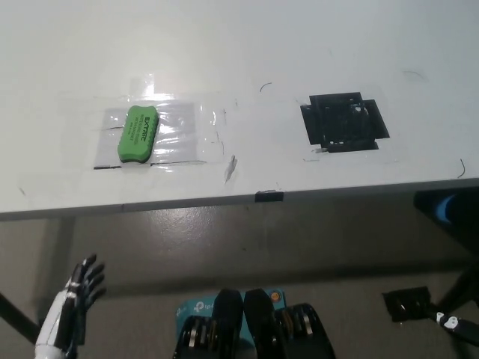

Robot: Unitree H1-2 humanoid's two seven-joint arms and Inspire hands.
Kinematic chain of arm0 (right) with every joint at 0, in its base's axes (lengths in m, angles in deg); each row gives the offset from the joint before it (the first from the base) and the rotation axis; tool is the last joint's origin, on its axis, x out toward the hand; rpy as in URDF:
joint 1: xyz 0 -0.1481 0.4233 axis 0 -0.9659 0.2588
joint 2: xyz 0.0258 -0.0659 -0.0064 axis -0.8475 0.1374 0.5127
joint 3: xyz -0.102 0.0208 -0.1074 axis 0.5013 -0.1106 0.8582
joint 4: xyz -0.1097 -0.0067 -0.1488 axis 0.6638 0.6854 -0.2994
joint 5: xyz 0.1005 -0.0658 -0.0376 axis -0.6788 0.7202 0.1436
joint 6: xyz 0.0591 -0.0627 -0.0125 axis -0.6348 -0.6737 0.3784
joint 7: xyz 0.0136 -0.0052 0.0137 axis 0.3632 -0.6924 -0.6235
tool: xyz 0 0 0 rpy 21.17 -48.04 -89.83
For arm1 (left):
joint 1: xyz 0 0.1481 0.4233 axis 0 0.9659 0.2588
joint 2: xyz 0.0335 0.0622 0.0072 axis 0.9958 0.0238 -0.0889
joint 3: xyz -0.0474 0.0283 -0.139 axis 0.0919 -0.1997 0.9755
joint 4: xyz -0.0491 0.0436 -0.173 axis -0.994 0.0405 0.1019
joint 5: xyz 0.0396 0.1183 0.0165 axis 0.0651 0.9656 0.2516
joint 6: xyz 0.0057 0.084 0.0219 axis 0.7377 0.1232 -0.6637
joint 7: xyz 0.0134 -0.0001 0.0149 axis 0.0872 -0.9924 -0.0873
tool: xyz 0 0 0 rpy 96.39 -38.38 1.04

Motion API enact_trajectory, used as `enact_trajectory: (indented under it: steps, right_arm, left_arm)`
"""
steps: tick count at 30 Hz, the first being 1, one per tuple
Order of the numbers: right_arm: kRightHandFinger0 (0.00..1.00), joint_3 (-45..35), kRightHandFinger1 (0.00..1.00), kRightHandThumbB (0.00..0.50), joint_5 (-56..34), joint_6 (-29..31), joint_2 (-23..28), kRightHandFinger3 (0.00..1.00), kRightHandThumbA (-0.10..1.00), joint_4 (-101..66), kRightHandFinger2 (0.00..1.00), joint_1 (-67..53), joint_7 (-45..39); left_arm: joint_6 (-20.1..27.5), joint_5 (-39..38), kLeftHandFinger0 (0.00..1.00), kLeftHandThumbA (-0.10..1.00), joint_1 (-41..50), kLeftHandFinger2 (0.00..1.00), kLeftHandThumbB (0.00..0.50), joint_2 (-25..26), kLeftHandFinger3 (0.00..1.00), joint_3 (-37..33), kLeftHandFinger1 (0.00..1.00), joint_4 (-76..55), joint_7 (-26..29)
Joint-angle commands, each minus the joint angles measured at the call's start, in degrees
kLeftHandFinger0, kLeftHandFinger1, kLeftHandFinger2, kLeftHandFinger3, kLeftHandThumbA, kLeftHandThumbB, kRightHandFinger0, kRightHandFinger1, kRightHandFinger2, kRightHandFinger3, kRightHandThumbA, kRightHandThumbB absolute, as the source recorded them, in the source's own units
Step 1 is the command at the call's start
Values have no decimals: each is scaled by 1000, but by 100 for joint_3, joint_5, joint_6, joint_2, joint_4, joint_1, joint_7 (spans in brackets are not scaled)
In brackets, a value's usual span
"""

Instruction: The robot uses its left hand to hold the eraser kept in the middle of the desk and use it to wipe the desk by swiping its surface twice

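Green eraser [138,134] on desk [247,67], well apart from left hand [75,299], fingers [91,278] spread, empty.

White desk [239,45] over grey floor [224,239]

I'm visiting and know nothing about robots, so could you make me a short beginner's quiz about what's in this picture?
1. True or false: the white left hand is already holding the green eraser.
2. What lies on the desk to the right of the eraser? A) a black square patch B) a red cup C) a book
3. Fill in: the eraser rests on a sheet of clear ____.

Key
1. False. The left hand is below the desk edge, holding nothing, fingers apart.
2. A, the black square patch.
3. Plastic; the clear plastic sheet is on the desk.
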Motion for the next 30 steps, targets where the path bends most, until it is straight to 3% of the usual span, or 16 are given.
enact_trajectory:
  steps: [1,3,4,7,8,9,11,12,14,19,20,21,23,24,26,30]
  right_arm:
    - [1000,-125,1000,470,-192,40,134,1000,1000,-124,1000,87,-81]
    - [1000,-107,1000,411,-102,-39,155,1000,1000,-132,1000,135,-47]
    - [1000,-94,1000,412,-70,-34,162,1000,1000,-142,1000,138,-40]
    - [1000,-85,1000,468,-4,69,165,1000,1000,-135,1000,136,7]
    - [1000,-82,1000,485,-25,111,193,1000,1000,-86,1000,134,-37]
    - [1000,-82,1000,486,-28,115,196,1000,1000,-81,1000,134,-42]
    - [1000,-67,1000,500,-31,104,212,1000,1000,-82,1000,131,-64]
    - [1000,-71,1000,496,-59,62,202,1000,1000,-139,1000,111,-79]
    - [1000,-77,1000,490,-34,60,178,1000,1000,-119,1000,144,-21]
    - [1000,-94,1000,460,-42,64,183,1000,1000,-138,1000,121,-17]
    - [1000,-95,1000,455,-58,69,183,1000,1000,-141,1000,119,-32]
    - [1000,-90,1000,453,-47,119,182,1000,1000,-101,1000,115,-27]
    - [1000,-78,1000,453,-38,124,181,1000,1000,-87,1000,120,-33]
    - [1000,-82,1000,468,-73,118,176,1000,1000,-86,1000,118,-57]
    - [1000,-60,1000,476,-56,93,171,1000,1000,-82,1000,110,-63]
    - [1000,-63,1000,474,-64,45,165,1000,1000,-107,1000,85,-69]
  left_arm:
    - [-253,-62,1000,1000,-213,1000,325,447,1000,-12,1000,-992,-327]
    - [-352,-4,1000,1000,-461,1000,322,695,1000,41,1000,-1405,-358]
    - [-471,5,1000,1000,-589,1000,342,807,1000,69,1000,-1561,-374]
    - [-1133,-187,1000,1000,-1153,1000,383,1211,1000,189,1000,-2147,-420]
    - [-1221,-130,1000,1000,-1555,1000,334,1408,1000,156,1000,-2219,-485]
    - [-1256,-134,1000,1000,-1602,1000,331,1444,1000,140,1000,-2237,-478]
    - [-1462,-130,1000,1000,-1986,1000,375,1561,1000,97,1000,-2183,-488]
    - [-1467,-6,1000,1000,-2187,1000,359,1672,1000,18,1000,-2110,-522]
    - [-1467,380,1000,1000,-2833,1000,234,1881,1000,-231,1000,-1756,-615]
    - [-1467,657,1000,1000,-3562,1000,222,2106,1000,-617,1000,-868,-797]
    - [-1395,857,1000,1000,-3806,1000,231,2212,1000,-801,1000,-534,-842]
    - [-1318,1095,1000,1000,-4014,1000,284,2285,1000,-979,1000,-194,-848]
    - [-1307,1100,1000,1000,-4012,1000,284,2319,1000,-1014,1000,-162,-824]
    - [-804,1505,1000,1000,-4283,1000,274,2465,1000,-1344,1000,386,-879]
    - [-397,2179,1000,1000,-4725,1000,318,2616,1000,-1928,1000,1184,-875]
    - [-125,2897,1000,1000,-5087,1000,328,2743,1000,-2574,1000,1758,-741]
